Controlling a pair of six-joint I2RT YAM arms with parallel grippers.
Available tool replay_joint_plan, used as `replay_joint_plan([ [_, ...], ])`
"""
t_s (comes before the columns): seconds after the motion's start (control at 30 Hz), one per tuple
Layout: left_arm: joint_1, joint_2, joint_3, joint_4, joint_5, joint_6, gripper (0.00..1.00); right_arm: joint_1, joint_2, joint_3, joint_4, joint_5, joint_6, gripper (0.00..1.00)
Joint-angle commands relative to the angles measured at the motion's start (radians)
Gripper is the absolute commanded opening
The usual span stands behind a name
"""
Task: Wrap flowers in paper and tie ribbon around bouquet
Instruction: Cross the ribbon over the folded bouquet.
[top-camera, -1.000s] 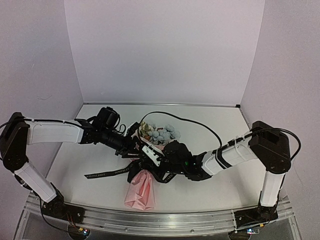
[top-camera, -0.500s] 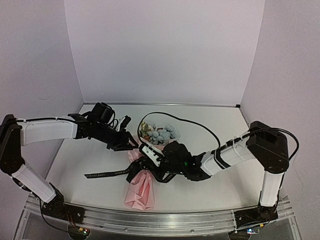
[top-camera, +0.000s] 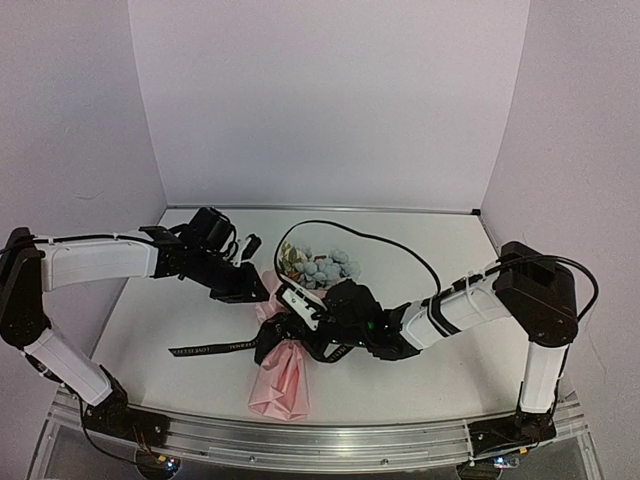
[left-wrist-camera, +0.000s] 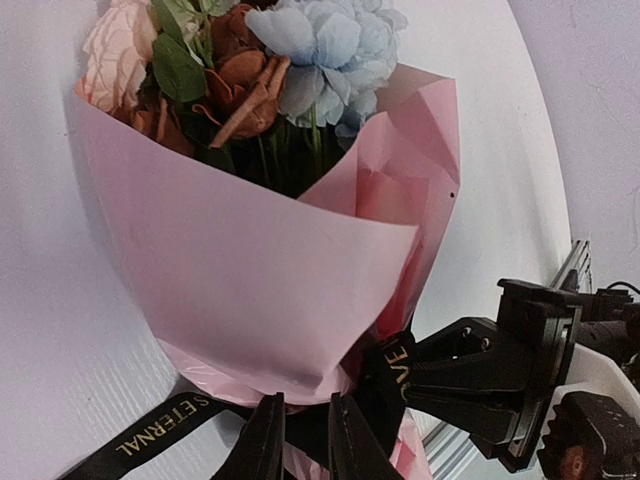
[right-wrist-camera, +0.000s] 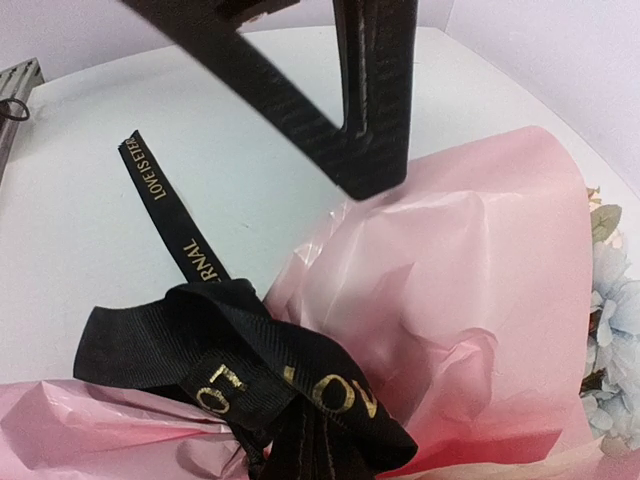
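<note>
- Lying on the white tabletop (top-camera: 150, 320) between the two arms was the bouquet (top-camera: 283, 372); its narrow end pointed toward the near edge, its blooms toward the back wall.
- A small bunch of pale blue, pink, cream and rust-red flowers (left-wrist-camera: 250, 60) with green leaves stood out of the wide mouth of a cone of thin, pale pink wrapping paper (left-wrist-camera: 250, 280); the paper overlapped itself down one side.
- A long, narrow black fabric ribbon (right-wrist-camera: 240, 375) with gold lettering crossed the narrow waist of the cone and was bunched in folds there; one tail lay flat on the tabletop, running out toward the left arm's side.
- The left gripper (left-wrist-camera: 307, 405) was clear of that waist; its fingers stood nearly together with a narrow gap between them; dark ribbon showed in the gap; it was not pinched.
- The right gripper (right-wrist-camera: 368, 170) had its jaws fully together; it sat over the pink paper, close beside the ribbon folds; a lettered loop lay against its tip in the left wrist view; whether anything was held could not be told.
</note>
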Motion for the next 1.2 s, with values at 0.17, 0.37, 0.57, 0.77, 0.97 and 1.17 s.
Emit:
replay_joint_plan([
  [0.17, -0.035, 0.053, 0.002, 0.035, -0.03, -0.001, 0.17, 0.005, 0.025, 0.06, 0.018, -0.027, 0.017, 0.0],
  [0.37, -0.055, 0.081, 0.009, 0.044, -0.022, -0.002, 0.19, 0.005, 0.029, 0.067, 0.018, -0.037, 0.015, 0.0],
  [0.57, -0.074, 0.105, 0.016, 0.054, 0.012, 0.005, 0.2, 0.006, 0.035, 0.069, 0.018, -0.036, 0.017, 0.0],
  [0.77, -0.091, 0.11, 0.028, 0.05, 0.048, 0.01, 0.24, 0.005, 0.035, 0.07, 0.018, -0.026, 0.012, 0.0],
  [0.97, -0.091, 0.105, 0.0, 0.083, 0.088, -0.022, 0.28, 0.005, 0.02, 0.073, 0.018, -0.015, 0.014, 0.0],
  [1.17, -0.091, 0.097, -0.034, 0.137, 0.127, -0.067, 0.22, 0.005, 0.005, 0.075, 0.018, -0.005, 0.009, 0.0],
])
